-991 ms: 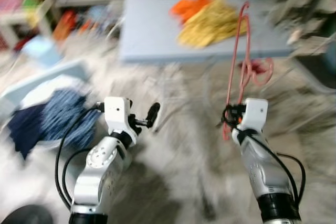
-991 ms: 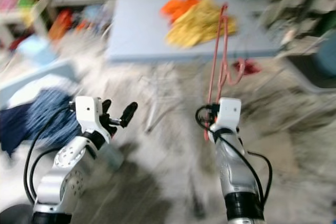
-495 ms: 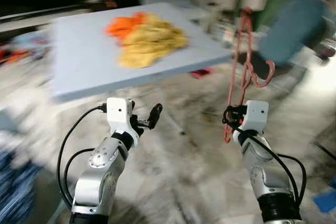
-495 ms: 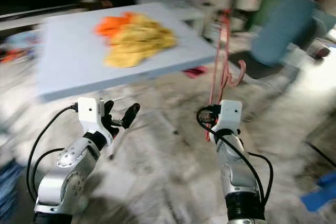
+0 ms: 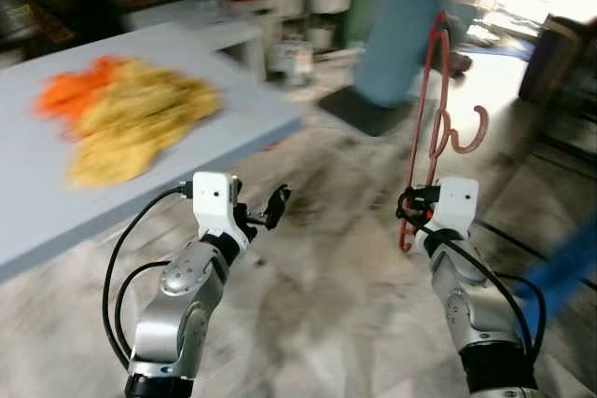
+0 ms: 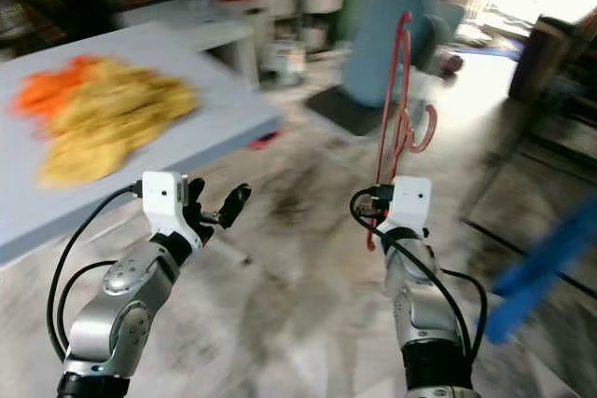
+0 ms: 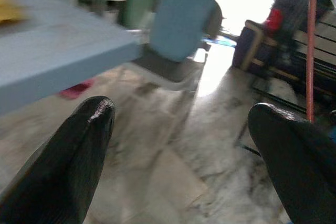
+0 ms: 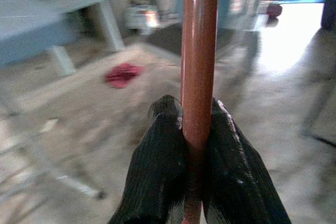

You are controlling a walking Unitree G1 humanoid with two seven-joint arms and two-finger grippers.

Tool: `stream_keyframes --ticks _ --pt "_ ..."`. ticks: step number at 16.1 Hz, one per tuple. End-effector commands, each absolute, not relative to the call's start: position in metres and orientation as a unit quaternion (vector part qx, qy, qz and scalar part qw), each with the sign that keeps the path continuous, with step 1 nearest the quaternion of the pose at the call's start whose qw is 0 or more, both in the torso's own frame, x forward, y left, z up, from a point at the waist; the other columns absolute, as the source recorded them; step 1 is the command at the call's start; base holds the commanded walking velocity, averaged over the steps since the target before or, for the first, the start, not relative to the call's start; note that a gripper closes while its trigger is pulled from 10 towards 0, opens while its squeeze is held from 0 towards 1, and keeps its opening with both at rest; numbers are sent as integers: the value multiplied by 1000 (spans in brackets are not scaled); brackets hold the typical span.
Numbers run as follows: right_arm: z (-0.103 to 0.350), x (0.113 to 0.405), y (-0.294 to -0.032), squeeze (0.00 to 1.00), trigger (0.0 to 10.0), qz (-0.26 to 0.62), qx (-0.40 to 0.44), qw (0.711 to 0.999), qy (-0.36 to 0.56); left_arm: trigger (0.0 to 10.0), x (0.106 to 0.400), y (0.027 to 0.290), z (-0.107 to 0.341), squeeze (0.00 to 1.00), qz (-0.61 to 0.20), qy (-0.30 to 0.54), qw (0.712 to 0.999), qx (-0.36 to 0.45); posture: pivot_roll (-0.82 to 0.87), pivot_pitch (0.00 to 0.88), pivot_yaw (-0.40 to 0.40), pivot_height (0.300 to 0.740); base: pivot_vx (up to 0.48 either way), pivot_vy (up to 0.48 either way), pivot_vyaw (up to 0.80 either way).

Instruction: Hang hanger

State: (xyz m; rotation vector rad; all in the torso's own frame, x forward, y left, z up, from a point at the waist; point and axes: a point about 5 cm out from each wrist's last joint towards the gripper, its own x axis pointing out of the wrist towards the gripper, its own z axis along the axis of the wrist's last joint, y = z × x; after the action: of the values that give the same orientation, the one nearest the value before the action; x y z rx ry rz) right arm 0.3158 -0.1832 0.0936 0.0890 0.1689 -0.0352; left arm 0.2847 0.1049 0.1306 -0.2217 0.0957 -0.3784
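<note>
1 pink hanger upright in right gripper (left gripper agape)

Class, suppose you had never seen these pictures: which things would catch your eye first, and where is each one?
First, the thin pink plastic hanger, held upright, pinched in the right gripper in front of the robot on its right. Next, the heap of yellow and orange cloth lying on the pale blue table to the left. The left gripper is open, with nothing between its fingers.

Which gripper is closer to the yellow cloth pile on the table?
Left. The left gripper hangs open just off the table edge below the pile; the right gripper, shut on the hanger, is farther away.
</note>
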Motion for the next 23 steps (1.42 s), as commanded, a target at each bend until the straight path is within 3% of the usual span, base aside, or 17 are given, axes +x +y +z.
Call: stream_keyframes --ticks 1,13,17,20,23 --pt "96 316 -197 0 10000 -47 34 994 87 10000 286 100 129 0 -195 57 973 -108 -100 0 -21 740 371 307 -800" --pt "67 307 -200 0 10000 -85 32 978 187 10000 290 102 124 0 -208 84 971 -78 -97 0 -15 740 317 359 -800" --pt "49 298 -197 0 10000 -76 39 966 243 10000 294 106 137 0 -181 28 982 -32 -86 0 -23 740 70 97 -800" --pt "46 298 -193 0 10000 -65 30 963 259 10000 291 113 138 0 -162 17 987 -6 -82 0 -25 740 0 0 0" --pt "37 292 -186 0 10000 -44 48 952 298 10000 282 138 128 0 -115 37 992 -31 -66 0 -17 740 0 0 0"
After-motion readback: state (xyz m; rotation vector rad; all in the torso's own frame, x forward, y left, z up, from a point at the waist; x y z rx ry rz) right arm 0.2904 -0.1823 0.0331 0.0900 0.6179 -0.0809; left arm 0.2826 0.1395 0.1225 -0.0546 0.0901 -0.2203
